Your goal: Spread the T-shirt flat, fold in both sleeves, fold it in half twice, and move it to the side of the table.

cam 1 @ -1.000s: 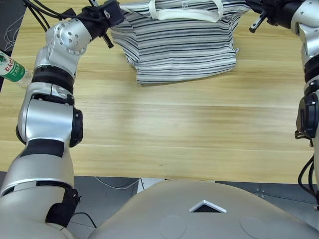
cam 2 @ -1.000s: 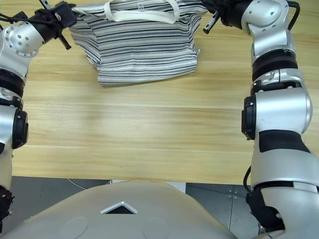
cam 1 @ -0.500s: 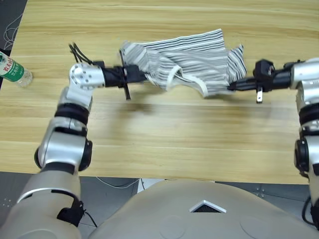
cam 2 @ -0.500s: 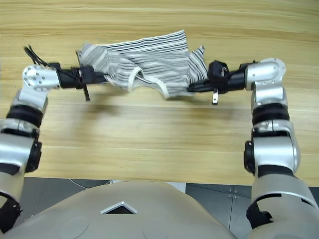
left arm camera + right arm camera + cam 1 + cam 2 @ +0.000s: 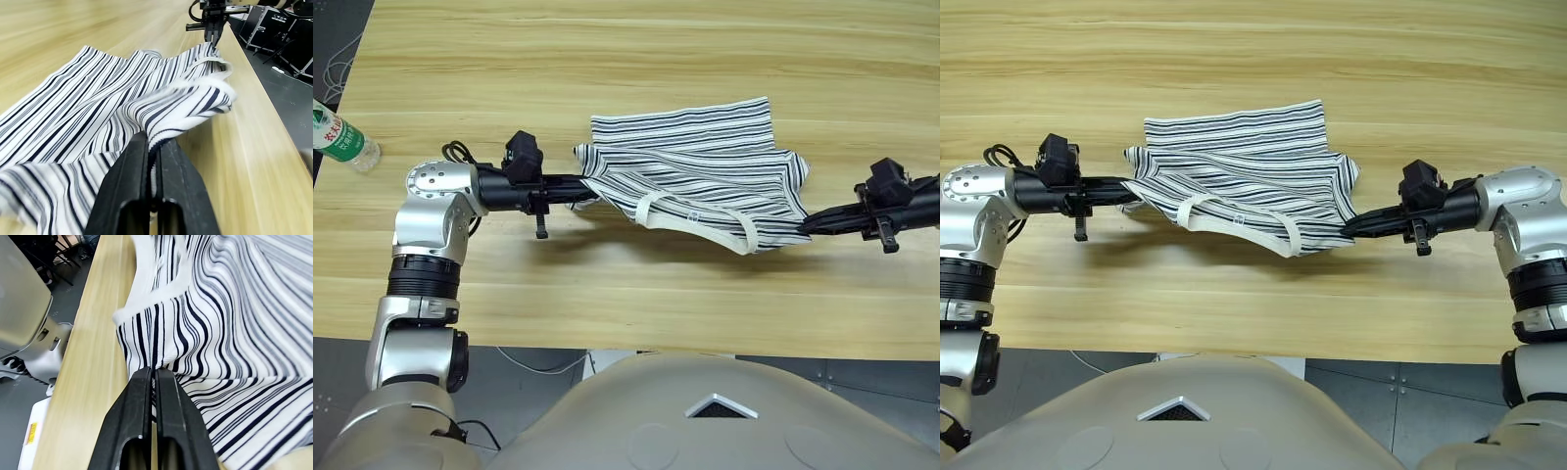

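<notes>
Left eye view: striped T-shirt [image 5: 700, 166] lies mid-table [image 5: 607, 59], hem toward 12 o'clock, white collar [image 5: 695, 211] toward 6 o'clock, nearest the robot. The left gripper [image 5: 587, 186] meets the cloth at the shirt's 9 o'clock and the right gripper [image 5: 803, 227] at its 4 o'clock. Both arms run low and nearly level with the wood, reaching outward, which I read as pulling the shoulders apart to spread the body flat. A bottle [image 5: 342, 137] lies at 10 o'clock on the table edge, well apart from the work. Right eye view: same layout. The cloth near the collar is rumpled and the 9 o'clock shoulder is bunched, so spreading looks unfinished and no sleeve is folded in. Left wrist view: the left gripper's [image 5: 152, 142] jaws are clamped on a pinched ridge of striped fabric with no gap showing. The pinch sits at the edge, presumably so the rest can drape free. The right gripper [image 5: 212, 29] shows far across the shirt, beside the table edge. Right wrist view: the right gripper [image 5: 152, 372] is likewise pinched tight on a fold just beside the white trim, close to the table's near edge. Judgement: the grips are secure, and the next need is to draw the shirt toward the robot and lay it down before release.
</notes>
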You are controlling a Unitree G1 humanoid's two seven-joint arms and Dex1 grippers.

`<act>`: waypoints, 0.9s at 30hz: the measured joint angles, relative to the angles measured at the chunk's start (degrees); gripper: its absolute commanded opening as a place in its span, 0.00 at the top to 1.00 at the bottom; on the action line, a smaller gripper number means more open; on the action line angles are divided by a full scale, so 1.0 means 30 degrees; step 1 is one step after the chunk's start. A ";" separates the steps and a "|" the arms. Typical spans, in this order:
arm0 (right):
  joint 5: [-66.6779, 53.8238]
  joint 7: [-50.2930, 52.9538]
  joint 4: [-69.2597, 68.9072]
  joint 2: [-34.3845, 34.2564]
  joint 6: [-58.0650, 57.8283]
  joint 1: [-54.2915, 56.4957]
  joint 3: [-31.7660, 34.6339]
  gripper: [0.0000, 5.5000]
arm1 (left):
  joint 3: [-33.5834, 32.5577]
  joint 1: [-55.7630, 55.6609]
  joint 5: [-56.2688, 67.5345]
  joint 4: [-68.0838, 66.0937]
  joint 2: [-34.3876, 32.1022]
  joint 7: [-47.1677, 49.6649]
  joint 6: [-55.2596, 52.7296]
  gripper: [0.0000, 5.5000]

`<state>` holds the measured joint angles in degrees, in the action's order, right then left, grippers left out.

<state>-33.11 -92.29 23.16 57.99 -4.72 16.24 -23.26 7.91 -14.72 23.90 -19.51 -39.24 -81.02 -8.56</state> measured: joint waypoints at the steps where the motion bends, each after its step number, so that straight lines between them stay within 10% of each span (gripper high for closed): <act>1: 0.0677 -0.0003 0.0110 0.0203 0.0491 -0.0396 -0.0749 0.98 | 0.0566 0.0390 -0.1031 -0.0217 -0.0284 -0.0092 0.0515 0.98; 13: 0.2013 -0.0006 -0.0488 0.0333 0.2243 -0.1326 -0.3544 0.98 | 0.3807 0.2040 -0.5482 -0.0237 -0.1165 0.0257 0.7119 0.92; 27: 0.0710 -0.0008 -0.0027 0.0210 0.1753 -0.0484 -0.3524 0.68 | 0.3703 0.3416 -0.3784 0.1798 -0.1325 -0.0379 0.4670 0.73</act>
<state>-30.98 -92.32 23.08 58.62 0.53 14.79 -33.83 19.02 -4.47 12.55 -14.12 -43.22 -82.16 5.45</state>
